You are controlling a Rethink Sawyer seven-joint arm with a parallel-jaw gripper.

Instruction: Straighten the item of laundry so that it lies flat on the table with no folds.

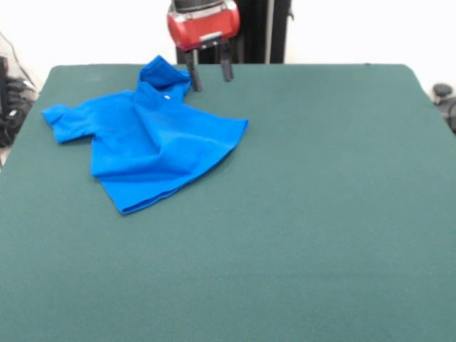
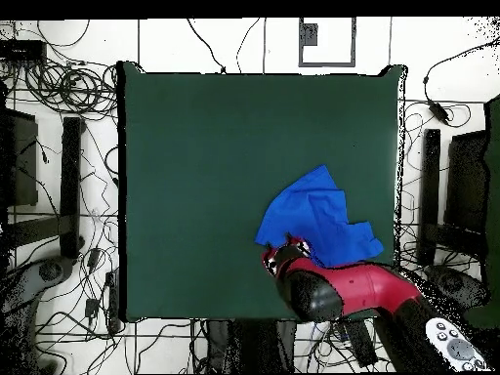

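Observation:
The bright blue T-shirt (image 1: 149, 139) lies rumpled on the green table (image 1: 306, 214) at the far left, with one sleeve spread to the left and its upper part bunched and folded near the far edge. In the overhead view the shirt (image 2: 312, 213) lies near the table's (image 2: 215, 176) bottom right. My gripper (image 1: 209, 75) hangs well above the table next to the shirt's bunched upper part. Its two dark fingers (image 1: 193, 77) are spread apart and hold nothing. Both fingers are higher than the cloth. In the overhead view the red gripper (image 2: 283, 256) partly covers the shirt.
Cables and dark equipment (image 2: 59, 176) lie on the floor around the table. The robot's pedestal (image 1: 260, 32) stands behind the far edge. The red arm (image 2: 361, 288) reaches in from the bottom right in the overhead view.

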